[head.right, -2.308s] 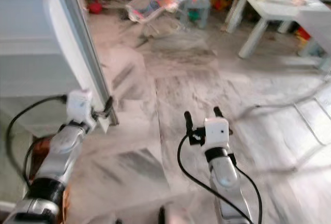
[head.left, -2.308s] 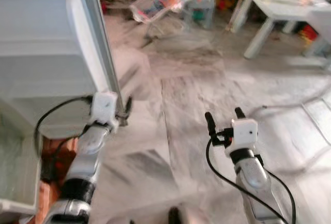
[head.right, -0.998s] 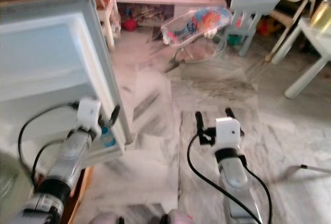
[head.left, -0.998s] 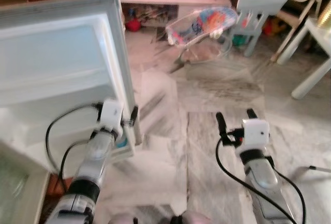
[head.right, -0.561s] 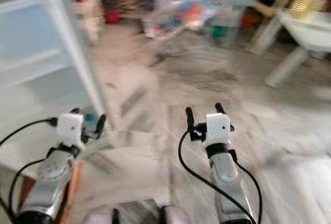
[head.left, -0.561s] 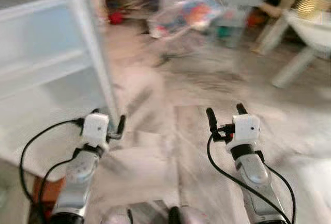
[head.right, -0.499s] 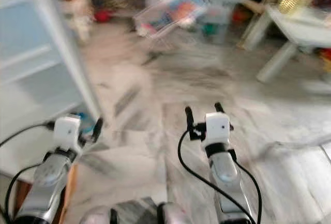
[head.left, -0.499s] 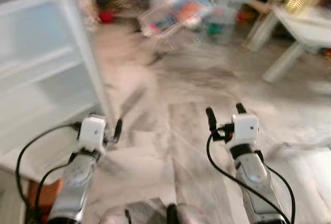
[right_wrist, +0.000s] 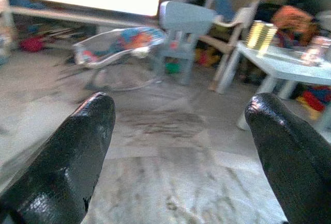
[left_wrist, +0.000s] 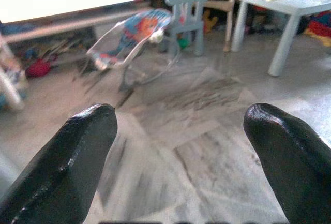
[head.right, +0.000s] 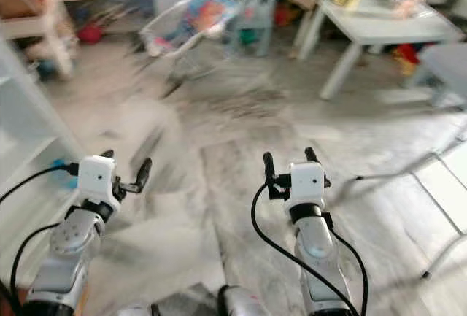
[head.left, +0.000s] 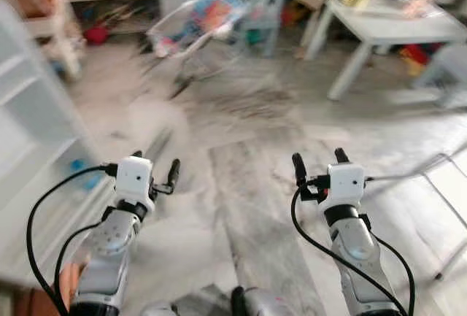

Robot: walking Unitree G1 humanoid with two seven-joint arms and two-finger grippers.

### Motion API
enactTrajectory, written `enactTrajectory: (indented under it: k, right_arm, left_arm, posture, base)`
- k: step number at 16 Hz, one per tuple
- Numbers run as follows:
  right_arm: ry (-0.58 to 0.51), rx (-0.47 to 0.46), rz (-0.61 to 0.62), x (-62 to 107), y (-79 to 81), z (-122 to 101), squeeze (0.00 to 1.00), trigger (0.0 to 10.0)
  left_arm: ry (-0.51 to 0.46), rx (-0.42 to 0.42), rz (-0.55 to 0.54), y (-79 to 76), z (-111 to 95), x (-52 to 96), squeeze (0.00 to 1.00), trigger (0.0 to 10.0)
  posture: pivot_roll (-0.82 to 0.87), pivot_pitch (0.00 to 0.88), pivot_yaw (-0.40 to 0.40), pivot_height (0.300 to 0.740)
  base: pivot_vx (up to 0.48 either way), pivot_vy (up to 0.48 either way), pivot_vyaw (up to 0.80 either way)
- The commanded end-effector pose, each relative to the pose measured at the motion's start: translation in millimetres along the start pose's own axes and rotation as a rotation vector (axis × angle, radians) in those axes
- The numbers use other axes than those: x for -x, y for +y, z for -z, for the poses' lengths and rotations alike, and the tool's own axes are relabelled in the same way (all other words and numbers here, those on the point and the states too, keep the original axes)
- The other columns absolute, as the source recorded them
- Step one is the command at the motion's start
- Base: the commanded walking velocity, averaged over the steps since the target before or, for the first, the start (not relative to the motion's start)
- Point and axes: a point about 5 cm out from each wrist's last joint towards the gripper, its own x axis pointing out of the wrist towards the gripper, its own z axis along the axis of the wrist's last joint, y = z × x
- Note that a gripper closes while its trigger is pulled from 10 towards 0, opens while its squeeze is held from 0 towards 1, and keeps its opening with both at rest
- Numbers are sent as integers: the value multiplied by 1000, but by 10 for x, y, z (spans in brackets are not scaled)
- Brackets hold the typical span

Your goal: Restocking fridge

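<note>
We log 2 empty grippers, left gripper [head.left: 154, 170] and right gripper [head.left: 318, 160], both spread over bare floor, with the fridge [head.left: 33, 148] at far left, nearer our left arm.

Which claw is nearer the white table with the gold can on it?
Right. The right claw is open over the marble floor, on the white table's side though well short of it. The left claw, also open, sits farther off beside the fridge shelves.
</note>
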Motion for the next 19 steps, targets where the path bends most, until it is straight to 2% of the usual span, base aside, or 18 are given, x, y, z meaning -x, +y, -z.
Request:
enactTrajectory:
  k: [1, 3, 8, 14, 19]
  right_arm:
    - [-3, 1, 17, 2, -28, 4, 0, 10000]
    - [-10, -6, 3, -1, 37, -3, 0, 10000]
    - [-14, -7, 10, -30, 19, -3, 0, 10000]
    - [-53, 3, 6, -136, 8, -102, 0, 10000]
    - [-77, 16, 10, -150, 21, -163, 0, 10000]
  left_arm:
    - [-5, 16, 16, -47, -29, -54, 0, 10000]
    - [-26, 20, 36, -103, -112, -87, 0, 10000]
    - [-18, 26, 47, -140, -75, -97, 0, 10000]
    - [-48, 25, 71, -205, -170, -233, 0, 10000]
    - [-22, 34, 57, -179, -116, -193, 0, 10000]
  posture:
    - [36, 82, -57, 740]
    - [39, 80, -51, 740]
    - [34, 76, -52, 740]
    - [19, 92, -51, 740]
    - [13, 117, -46, 740]
  base:
    - [390, 0, -800]
    - [437, 0, -800]
    - [449, 0, -800]
    - [447, 0, -800]
    - [439, 0, -800]
